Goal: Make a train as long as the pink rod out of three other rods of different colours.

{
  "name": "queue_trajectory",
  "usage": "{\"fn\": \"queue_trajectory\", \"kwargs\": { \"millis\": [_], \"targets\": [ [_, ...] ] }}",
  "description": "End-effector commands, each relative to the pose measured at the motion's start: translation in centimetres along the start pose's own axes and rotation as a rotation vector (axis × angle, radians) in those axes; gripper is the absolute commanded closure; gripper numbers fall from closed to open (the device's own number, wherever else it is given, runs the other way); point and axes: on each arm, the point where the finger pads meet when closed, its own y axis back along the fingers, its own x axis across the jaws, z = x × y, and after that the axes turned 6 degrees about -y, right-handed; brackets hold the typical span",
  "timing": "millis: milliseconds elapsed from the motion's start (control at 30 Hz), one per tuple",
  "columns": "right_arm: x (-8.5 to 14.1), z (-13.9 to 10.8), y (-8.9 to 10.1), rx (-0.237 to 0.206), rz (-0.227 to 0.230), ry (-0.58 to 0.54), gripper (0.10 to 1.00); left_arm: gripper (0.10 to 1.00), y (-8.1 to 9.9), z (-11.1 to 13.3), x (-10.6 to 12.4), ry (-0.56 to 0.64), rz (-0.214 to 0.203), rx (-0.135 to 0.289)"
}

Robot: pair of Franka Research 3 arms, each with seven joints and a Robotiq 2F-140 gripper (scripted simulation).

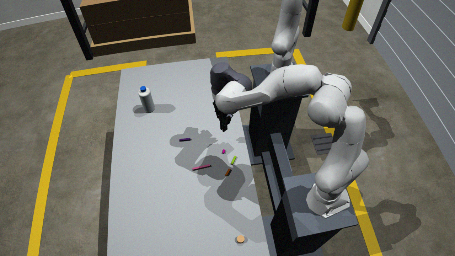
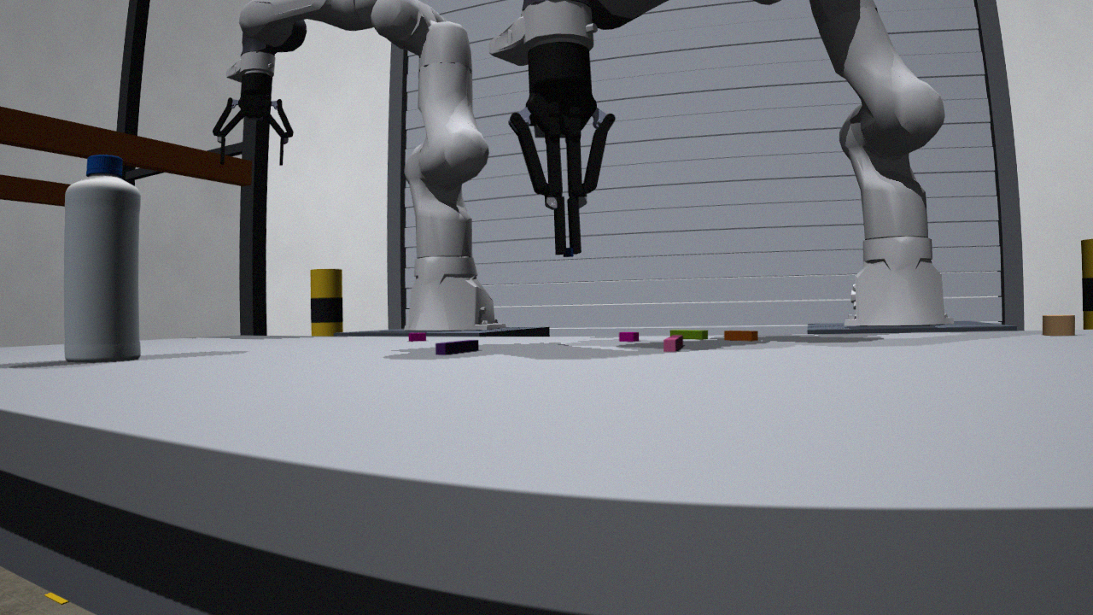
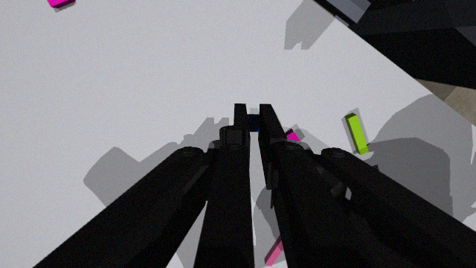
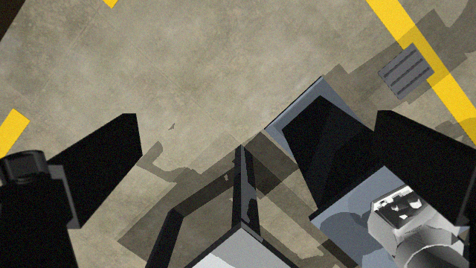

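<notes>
Claws differ: the right arm's claw (image 2: 252, 156) (image 4: 256, 130) stands wide, unused, while the left arm's claw (image 1: 224, 129) (image 2: 567, 252) (image 3: 253, 112) grips a tiny blue block rod (image 2: 568, 252) (image 3: 253, 123), likely to join lengths matching the long pink rod (image 1: 201, 167) (image 2: 673, 343) (image 3: 274, 251) on the bench (image 1: 143, 191) (image 2: 534, 428) (image 3: 111, 74).
</notes>
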Motion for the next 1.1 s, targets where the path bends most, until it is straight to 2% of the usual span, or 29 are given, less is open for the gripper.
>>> {"fn": "queue_trajectory", "kwargs": {
  "millis": [0, 533, 700, 767, 1067],
  "targets": [
    [0.0, 0.1, -0.1, -0.002, 0.002, -0.006, 0.098, 0.974, 0.2, 0.3, -0.4, -0.067, -0.024, -0.014],
    [0.0, 0.1, -0.1, -0.002, 0.002, -0.006, 0.098, 0.974, -0.1, 0.3, -0.4, -0.066, -0.024, -0.014],
    [0.0, 0.1, -0.1, -0.002, 0.002, -0.006, 0.098, 0.974, -1.5, 0.3, -0.4, -0.066, -0.024, -0.014],
    [0.0, 0.1, -0.1, -0.002, 0.002, -0.006, 0.098, 0.974, -1.5, 0.3, -0.4, -0.066, -0.024, -0.014],
    [0.0, 0.1, -0.1, -0.002, 0.002, -0.006, 0.098, 0.974, -5.4, 0.3, -0.5, -0.066, -0.024, -0.014]
  ]
}}
